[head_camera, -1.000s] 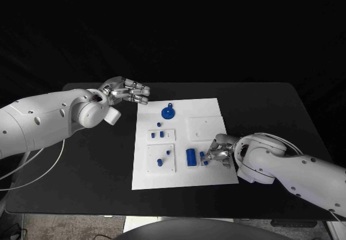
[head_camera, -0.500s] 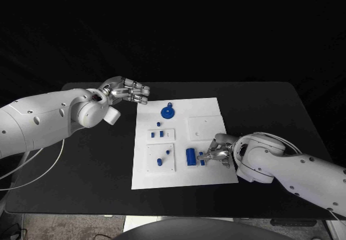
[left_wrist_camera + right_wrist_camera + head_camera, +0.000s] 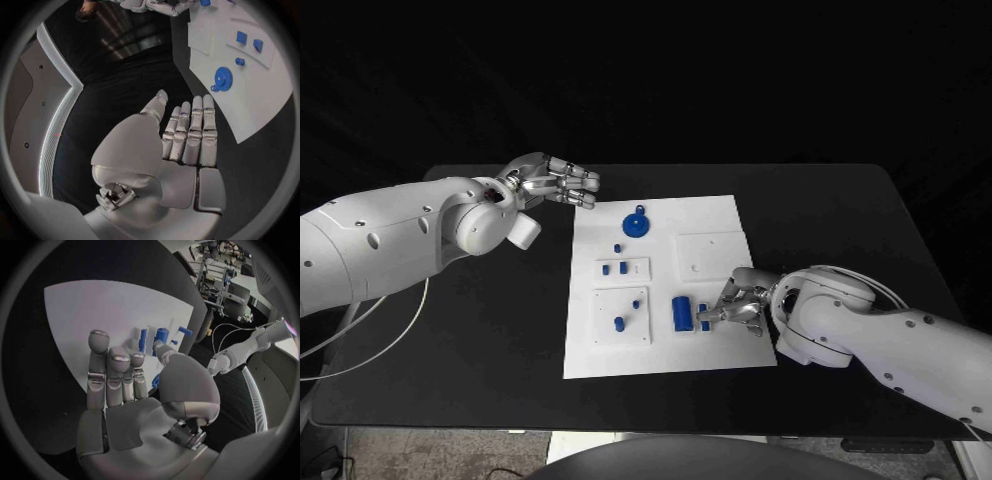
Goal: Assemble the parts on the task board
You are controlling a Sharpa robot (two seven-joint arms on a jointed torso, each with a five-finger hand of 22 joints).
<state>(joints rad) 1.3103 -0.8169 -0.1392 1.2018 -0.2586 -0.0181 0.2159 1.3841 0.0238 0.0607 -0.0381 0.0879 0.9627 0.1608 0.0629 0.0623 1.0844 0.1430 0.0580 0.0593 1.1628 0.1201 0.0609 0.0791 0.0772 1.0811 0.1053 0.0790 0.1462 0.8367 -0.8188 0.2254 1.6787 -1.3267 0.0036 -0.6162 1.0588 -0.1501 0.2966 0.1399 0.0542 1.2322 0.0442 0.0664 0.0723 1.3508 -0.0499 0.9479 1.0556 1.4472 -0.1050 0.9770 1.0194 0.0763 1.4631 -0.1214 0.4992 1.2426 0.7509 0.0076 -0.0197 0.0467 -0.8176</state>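
The white task board (image 3: 718,225) lies mid-table. On it are a blue gear (image 3: 635,223), a small peg (image 3: 617,248), two small pieces (image 3: 606,268) in a raised plate, two pegs (image 3: 619,323) in a lower plate and a blue block (image 3: 682,313). My right hand (image 3: 740,300) rests on the board's near right part, fingertips just right of the block. A small blue part (image 3: 155,381) sits on the board at its fingertips, not held. My left hand (image 3: 557,181) hovers off the board's far left corner, holding nothing, its fingers (image 3: 190,132) stretched out side by side.
The black table (image 3: 848,210) extends around the board on all sides. A blank raised white plate (image 3: 711,252) sits on the board's right half, just beyond my right hand. The gear (image 3: 222,78) lies ahead of my left hand.
My right hand's fingertips have shifted slightly beside the blue block. The left hand has stayed where it was.
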